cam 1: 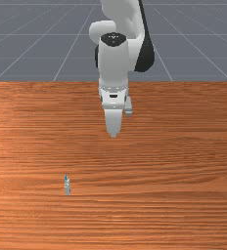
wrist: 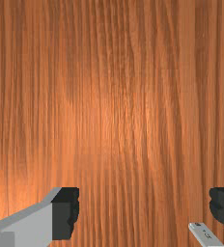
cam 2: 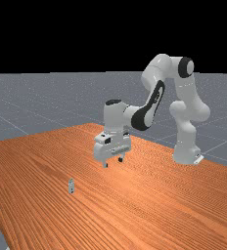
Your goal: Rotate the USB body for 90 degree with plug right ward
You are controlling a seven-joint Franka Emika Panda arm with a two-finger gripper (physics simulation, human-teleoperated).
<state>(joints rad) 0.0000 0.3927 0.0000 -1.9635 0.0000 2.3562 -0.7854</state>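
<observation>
A gripper point(cam 2: 113, 162) hangs over a wooden table point(cam 1: 174, 205), fingers wide apart and nothing between them; the USB body point(cam 1: 67, 185) rests on the wood, toward the front view's left and nearer that camera than the gripper. The step in hand looks like the approach, the quarter turn yet to come; the next move calls for travel over the body, lowering and a grasp. Its long axis runs nearly toward the arm point(cam 1: 114, 63), blue-marked end armward; which end is the plug cannot be told.
</observation>
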